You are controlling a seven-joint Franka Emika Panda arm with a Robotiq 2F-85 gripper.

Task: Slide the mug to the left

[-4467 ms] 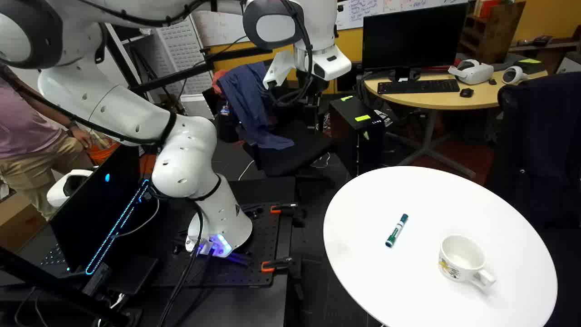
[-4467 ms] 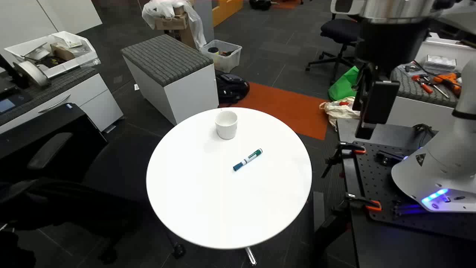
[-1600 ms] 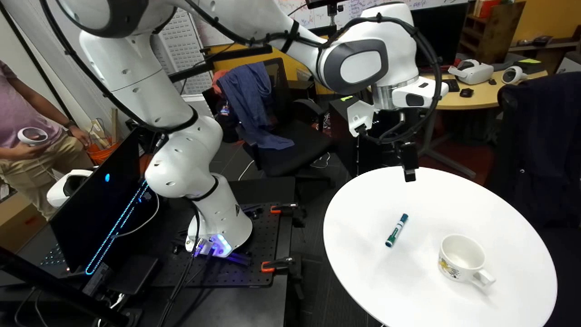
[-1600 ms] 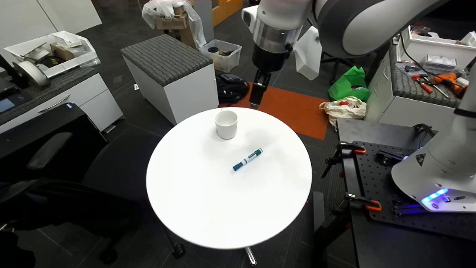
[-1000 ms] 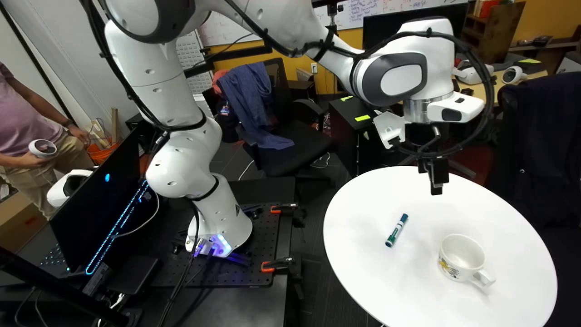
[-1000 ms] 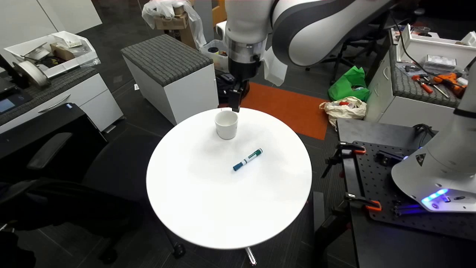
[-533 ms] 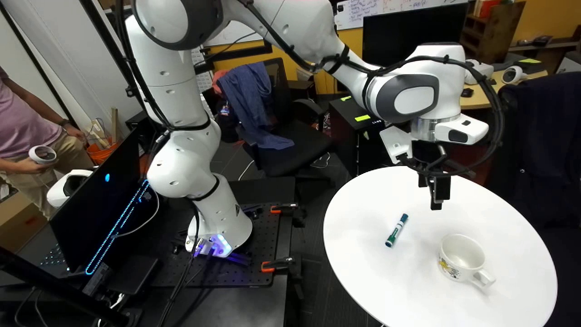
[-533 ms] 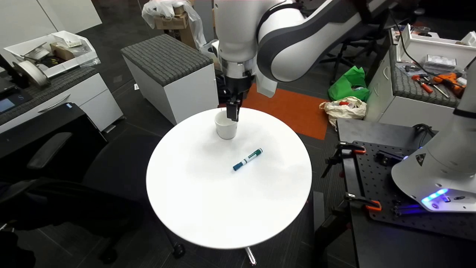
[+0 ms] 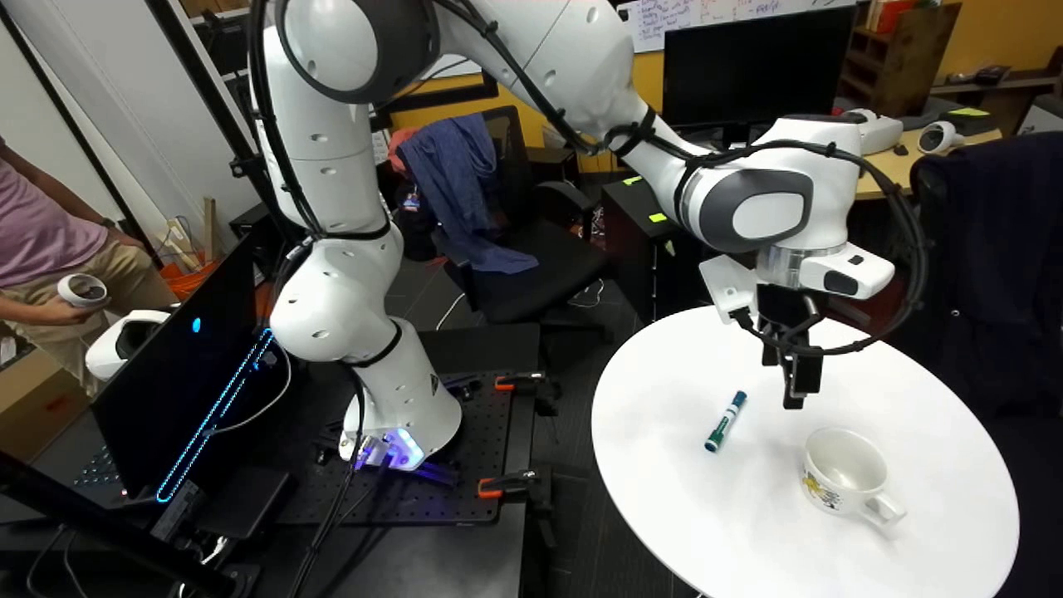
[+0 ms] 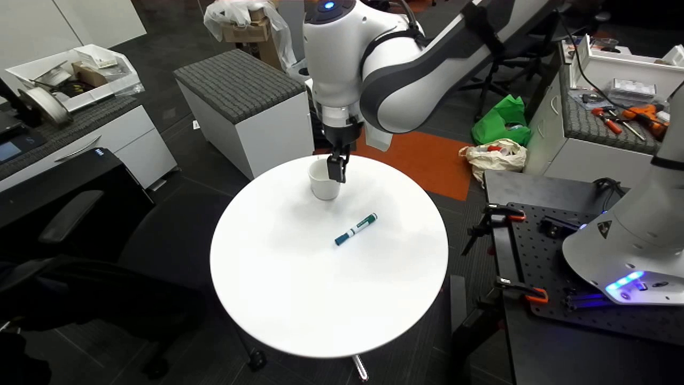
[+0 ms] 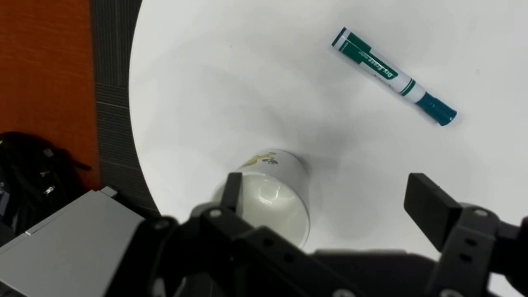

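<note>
The white mug [image 9: 845,469] stands upright on the round white table [image 9: 664,365], with its handle at the lower right in that exterior view. In an exterior view the mug [image 10: 319,187] is partly covered by my gripper [image 10: 336,170]. In the wrist view the mug [image 11: 284,175] lies under the left finger, which covers part of its rim. My gripper [image 11: 330,198] is open, with its fingers wide apart and nothing between them. It hangs above the table near the mug, apart from it [image 9: 795,389].
A green and white marker [image 9: 726,422] lies on the table near the mug, also seen in the wrist view [image 11: 392,76]. A white cabinet [image 10: 272,133] with a grey top stands close to the table edge by the mug. A dark chair [image 9: 988,291] stands beside the table.
The arm has swung from beside the table to above it, then my gripper has come down near the mug. The mug and the marker have not moved.
</note>
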